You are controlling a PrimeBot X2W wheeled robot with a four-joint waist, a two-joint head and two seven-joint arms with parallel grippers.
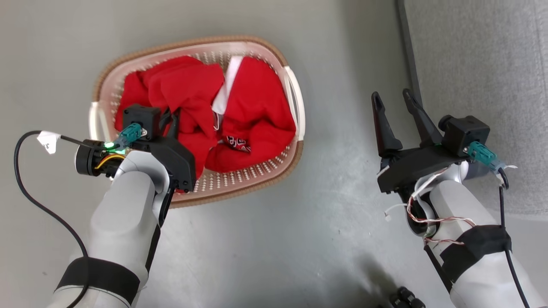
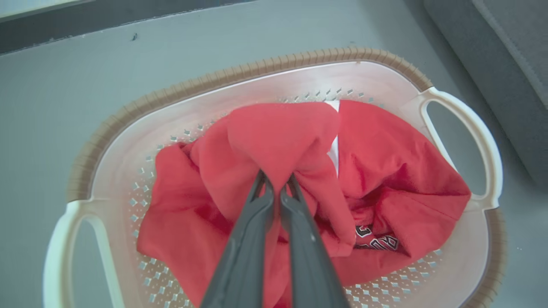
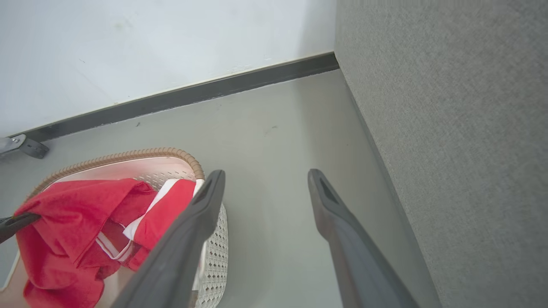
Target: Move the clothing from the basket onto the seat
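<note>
Our left claw (image 2: 276,184), its two long dark grey fingers (image 2: 248,239) pressed together, pinches a raised fold of the bright red soft fabric clothing (image 2: 385,171), low in the middle of the left wrist frame. The fabric peaks like a tent at the fingertips and falls away in loose creases.

The clothing lies inside the cream-white perforated plastic basket with a brown woven-look rim (image 2: 239,75). The basket sits on the smooth grey floor (image 1: 342,235) at the upper left of the head frame. A white collar band (image 1: 224,85) shows between the red folds near the top of the heap, and a small dark print (image 2: 376,239) shows at its lower right.

Our right claw (image 1: 391,94), spread wide and holding nothing, hangs over the floor at the right of the head frame. It is near the large light grey woven-fabric seat (image 1: 483,51), which takes the upper right corner.

We judge the clothing light, limp and not slippery. It should drape and lengthen under the pinch rather than rise as one lump, so a trailing end could catch on the rim. A thick gathered fold near the heap's middle looks a sound hold, while a thin edge might slip. Whether one garment or more is caught, we cannot tell. The basket looks stiff but light, and may drag if the fabric snags.
</note>
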